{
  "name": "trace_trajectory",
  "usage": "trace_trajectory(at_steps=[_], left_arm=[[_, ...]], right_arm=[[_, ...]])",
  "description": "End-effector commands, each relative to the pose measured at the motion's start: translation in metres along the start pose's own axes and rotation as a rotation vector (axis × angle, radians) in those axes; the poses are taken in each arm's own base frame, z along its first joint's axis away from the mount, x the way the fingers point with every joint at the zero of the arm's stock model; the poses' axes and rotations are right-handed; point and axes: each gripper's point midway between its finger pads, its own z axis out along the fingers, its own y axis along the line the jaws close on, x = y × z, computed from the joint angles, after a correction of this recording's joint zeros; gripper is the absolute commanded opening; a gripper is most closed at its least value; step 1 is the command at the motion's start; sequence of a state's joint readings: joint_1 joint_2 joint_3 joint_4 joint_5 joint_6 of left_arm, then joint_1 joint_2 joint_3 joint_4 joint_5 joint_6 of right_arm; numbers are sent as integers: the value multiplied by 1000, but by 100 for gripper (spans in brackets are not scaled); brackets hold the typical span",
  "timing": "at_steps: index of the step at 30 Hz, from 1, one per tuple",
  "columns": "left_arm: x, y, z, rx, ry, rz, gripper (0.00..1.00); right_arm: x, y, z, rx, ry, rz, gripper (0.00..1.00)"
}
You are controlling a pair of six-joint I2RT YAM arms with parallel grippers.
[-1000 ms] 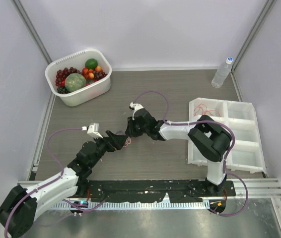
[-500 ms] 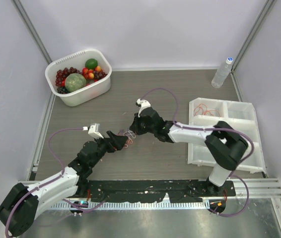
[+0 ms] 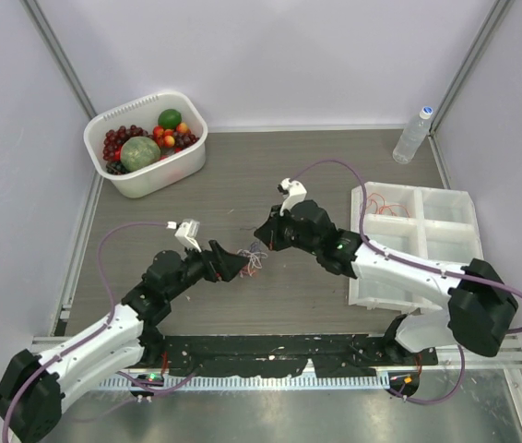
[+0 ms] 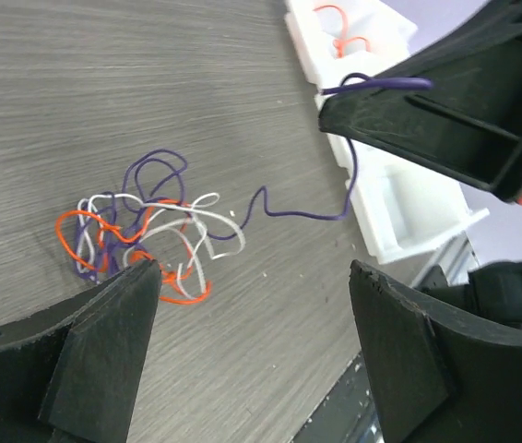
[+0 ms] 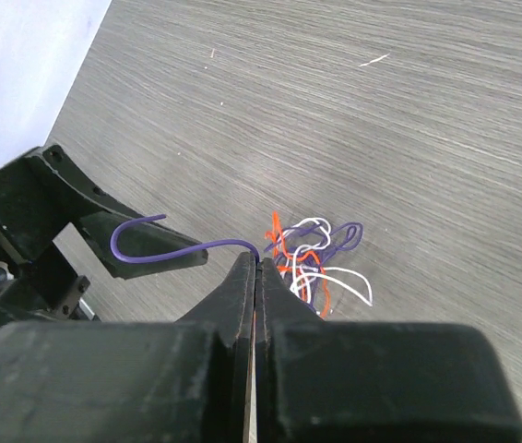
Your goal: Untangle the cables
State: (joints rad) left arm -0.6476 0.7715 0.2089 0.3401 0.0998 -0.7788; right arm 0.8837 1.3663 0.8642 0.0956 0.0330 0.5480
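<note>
The cables (image 4: 141, 231) lie as a small tangle of orange, white and purple wires on the wooden table. They also show in the top view (image 3: 255, 256) and the right wrist view (image 5: 318, 257). My right gripper (image 5: 257, 264) is shut on one purple wire (image 5: 164, 245) that still runs into the tangle (image 4: 335, 208). It hangs just above and right of the tangle (image 3: 264, 236). My left gripper (image 4: 252, 318) is wide open and holds nothing. Its left finger (image 4: 104, 341) sits at the tangle's near edge, just left of the tangle in the top view (image 3: 235, 265).
A white compartment tray (image 3: 455, 242) stands at the right, with thin red wires (image 3: 388, 204) in its far-left compartment. A white basket (image 3: 187, 157) of fruit stands at the back left. A water bottle (image 3: 413, 133) stands at the back right.
My right gripper has moved up, drawing the purple wire out of the tangle. My left gripper has shifted a little right and stays by the tangle.
</note>
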Motion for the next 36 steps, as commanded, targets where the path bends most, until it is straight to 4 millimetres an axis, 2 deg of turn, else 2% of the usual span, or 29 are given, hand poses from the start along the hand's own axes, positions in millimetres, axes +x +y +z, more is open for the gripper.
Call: trace_trajectory(at_steps=[1,5,7,9,14,17,21,22,23,24,25,26,27,28,29,30,31,32,33,34,36], left_arm=[[-6,-32,-16,122,45,80,89],[-20,-57,-21,230,13,168,93],[-25,-64,-17,268,-5,206,93],[-31,-72,-11,306,-35,208,92],[-31,-99,9,420,-37,219,88],[-35,-99,30,376,-54,246,86],[-35,-64,63,201,-76,218,74],[-33,-47,71,118,-77,193,70],[-25,-26,80,23,-52,165,68],[-21,-2,86,-92,-37,141,68],[-16,14,91,-169,-11,108,65],[-8,27,94,-215,21,91,65],[-3,35,98,-238,45,72,64],[2,40,100,-240,67,53,62],[6,44,102,-238,80,38,60],[3,46,102,-230,71,20,59],[2,47,100,-228,62,17,59],[0,47,99,-226,49,21,59],[0,49,95,-227,38,22,59],[-3,49,93,-220,19,19,59],[-4,50,88,-205,-6,7,59]], right_arm=[[-26,14,-24,-32,-82,14,1],[-41,28,-40,-76,-118,46,1],[-51,36,-47,-106,-146,79,1],[-60,47,-54,-150,-171,111,1],[-78,76,-71,-286,-207,184,1],[-89,91,-83,-352,-226,212,1],[-109,112,-103,-431,-255,235,1],[-123,121,-115,-458,-284,230,1],[-127,123,-120,-456,-285,221,1],[-146,133,-137,-484,-328,213,1],[-149,134,-142,-470,-327,189,1],[-173,146,-167,-499,-387,177,1],[-177,145,-173,-477,-390,148,1],[-206,156,-203,-500,-471,133,1],[-209,154,-211,-467,-467,103,1],[-230,161,-238,-476,-527,89,1],[-236,161,-248,-455,-540,59,1],[-257,168,-279,-474,-609,47,1],[-259,167,-285,-455,-617,20,1],[-270,172,-307,-471,-654,13,1],[-283,164,-323,-413,-712,7,1]])
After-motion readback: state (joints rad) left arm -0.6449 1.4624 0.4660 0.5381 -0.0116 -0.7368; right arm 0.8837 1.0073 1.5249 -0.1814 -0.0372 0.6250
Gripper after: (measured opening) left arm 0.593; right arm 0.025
